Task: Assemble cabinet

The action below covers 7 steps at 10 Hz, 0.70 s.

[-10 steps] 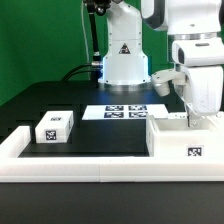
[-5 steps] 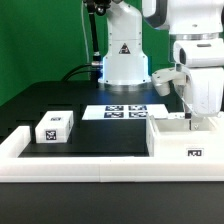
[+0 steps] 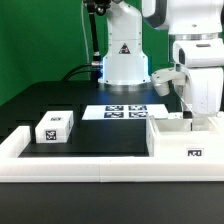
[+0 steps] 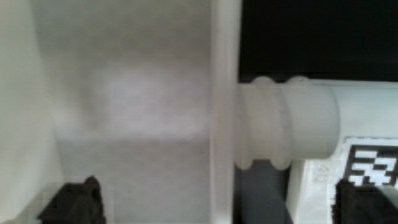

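The cabinet (image 3: 185, 140) sits on the black table (image 3: 100, 138) at the exterior view's right, toward the front. Its front face is touching or just behind the white border rail (image 3: 90, 167), can't tell which. It's an open-topped white box w/ one b/w tag (image 3: 195, 153) on the front face; the tag looks squashed flat from this angle. The Panda arm (image 3: 195, 70) comes down from above over the cabinet. The gripper (image 3: 188, 117) is at the box's top rim, tips dipping inside, mostly hidden by the box.

Wrist view is very close and blurry. It shows two dark fingertips (image 4: 79, 200) w/ an upright white wall (image 4: 169, 110) of the cabinet between them, so the fingers straddle that wall. The pads just flank it, not squeeze it. Beside the wall is a ribbed white cylinder (image 4: 294, 115), can't tell what it belongs to. A bit of tag pattern (image 4: 374, 165) shows past it, on white.

Rest of scene:
- The small tagged block (image 3: 53, 127) is on the table at the exterior view's left, well apart from the cabinet, upright, w/ tags on top + front.
- The marker board (image 3: 125, 111) lies flat between block and cabinet, further back, near the robot base (image 3: 124, 62).
- The rail also runs along the exterior view's left side.
- A green backdrop (image 3: 40, 40) is behind.
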Available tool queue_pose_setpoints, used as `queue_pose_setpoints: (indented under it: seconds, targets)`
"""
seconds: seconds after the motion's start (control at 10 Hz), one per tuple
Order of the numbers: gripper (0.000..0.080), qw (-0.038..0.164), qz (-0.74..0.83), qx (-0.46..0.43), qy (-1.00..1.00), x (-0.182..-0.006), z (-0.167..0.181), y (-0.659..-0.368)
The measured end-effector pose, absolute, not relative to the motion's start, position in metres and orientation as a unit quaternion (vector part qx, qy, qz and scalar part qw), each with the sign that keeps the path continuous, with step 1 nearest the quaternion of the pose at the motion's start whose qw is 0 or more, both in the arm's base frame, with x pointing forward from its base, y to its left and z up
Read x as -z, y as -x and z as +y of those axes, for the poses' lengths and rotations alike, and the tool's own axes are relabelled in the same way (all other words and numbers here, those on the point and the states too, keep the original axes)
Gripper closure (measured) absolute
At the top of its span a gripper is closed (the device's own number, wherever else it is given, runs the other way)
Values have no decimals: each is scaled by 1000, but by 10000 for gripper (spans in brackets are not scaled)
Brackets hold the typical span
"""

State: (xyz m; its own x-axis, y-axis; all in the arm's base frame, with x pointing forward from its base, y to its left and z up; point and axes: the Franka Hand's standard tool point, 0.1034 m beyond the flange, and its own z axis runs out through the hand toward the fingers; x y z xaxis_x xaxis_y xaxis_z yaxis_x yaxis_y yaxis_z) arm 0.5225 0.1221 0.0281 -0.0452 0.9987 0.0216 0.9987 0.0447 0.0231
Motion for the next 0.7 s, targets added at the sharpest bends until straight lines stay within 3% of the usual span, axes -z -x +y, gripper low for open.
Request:
queue_pose_setpoints:
  seconds: [0.4, 0.7]
  targets:
    - [151, 0, 722, -16, -692, -29, 122, -523]
    - [151, 14, 717, -14, -697, -72, 124, -527]
